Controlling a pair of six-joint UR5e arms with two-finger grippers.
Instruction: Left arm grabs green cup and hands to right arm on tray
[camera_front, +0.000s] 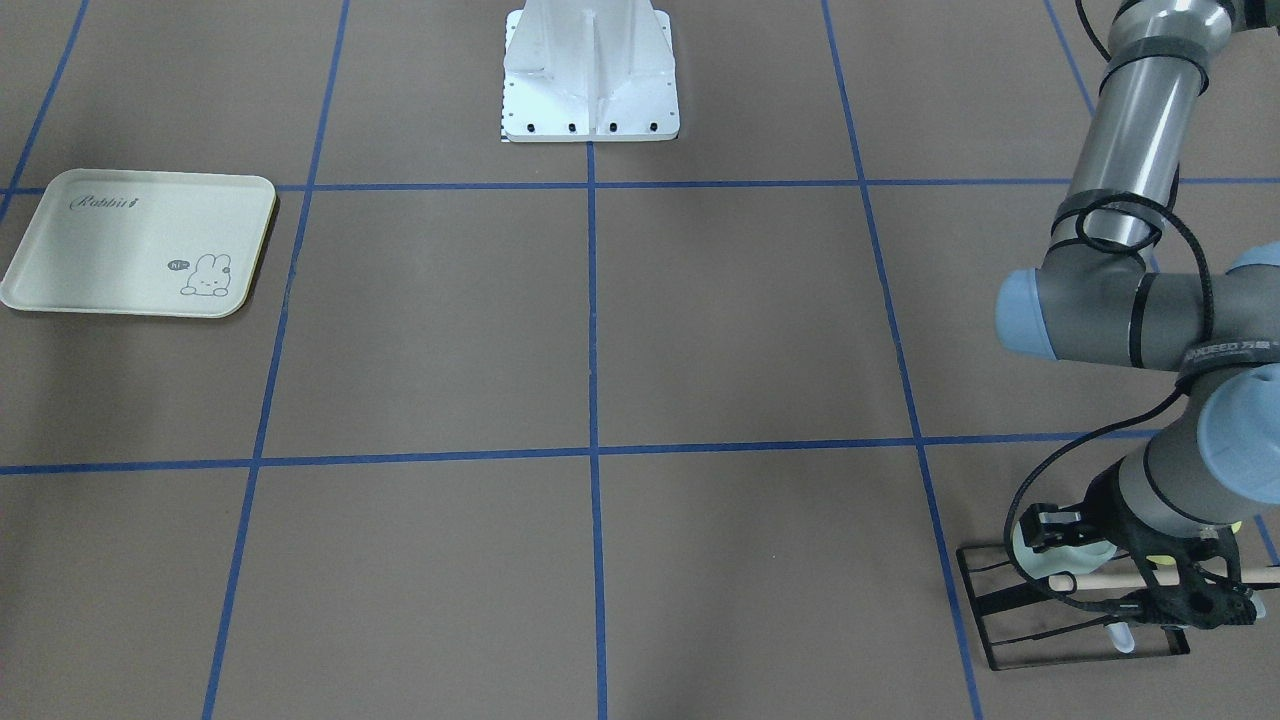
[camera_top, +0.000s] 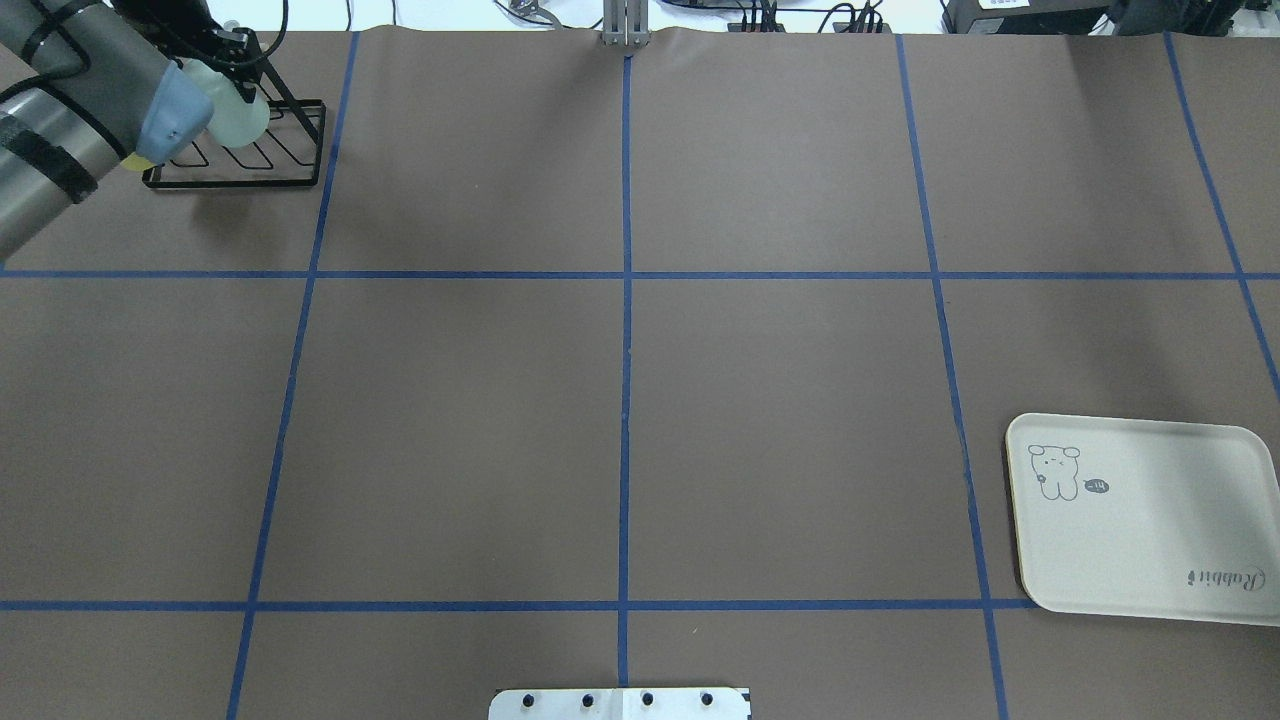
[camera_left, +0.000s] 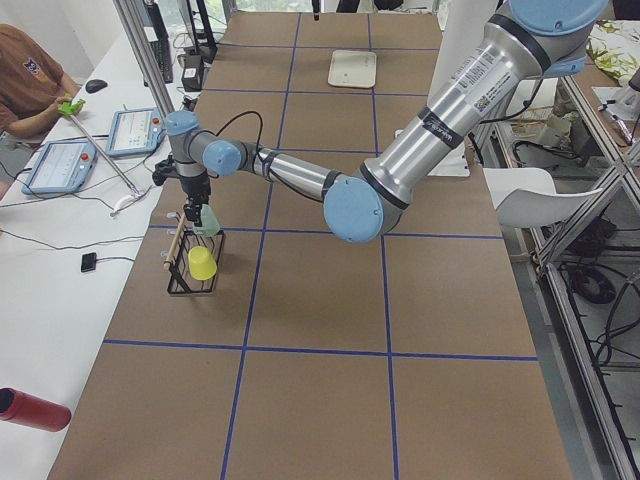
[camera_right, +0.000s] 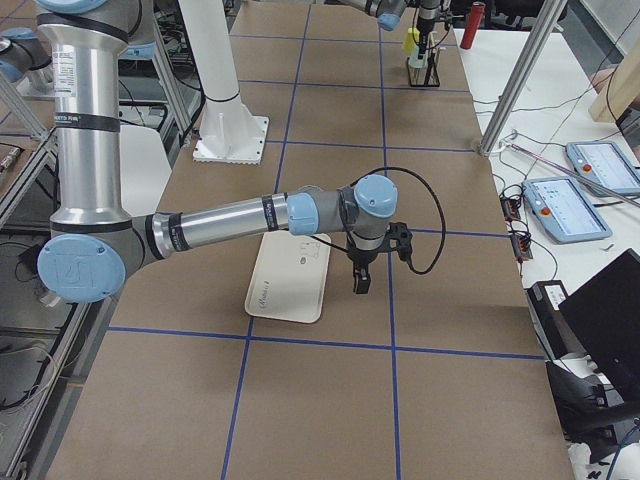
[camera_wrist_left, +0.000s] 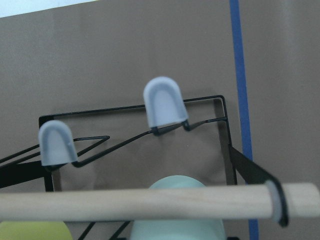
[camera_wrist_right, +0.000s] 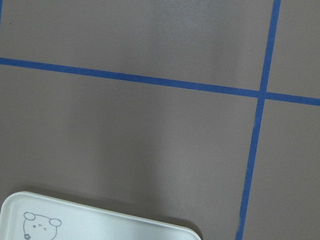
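The pale mint green cup (camera_front: 1062, 562) is at my left gripper, by a black wire rack (camera_front: 1005, 640) at the table's far left corner, under a wooden dowel (camera_wrist_left: 150, 202). It also shows in the overhead view (camera_top: 238, 112) and low in the left wrist view (camera_wrist_left: 177, 212). A yellow-green cup (camera_left: 202, 263) sits beside it on the rack. My left gripper (camera_left: 194, 212) hangs over the rack right at the green cup; I cannot tell whether it is open or shut. The cream Rabbit tray (camera_top: 1170, 520) lies empty at the right. My right gripper (camera_right: 359, 280) hovers just beside the tray's edge; its state is unclear.
The rack has grey-capped prongs (camera_wrist_left: 164, 102). The white robot base (camera_front: 590, 85) stands mid-table at the robot's side. Blue tape lines grid the brown table. An operator (camera_left: 30, 80), tablets and a red bottle (camera_left: 30, 410) are on the side bench.
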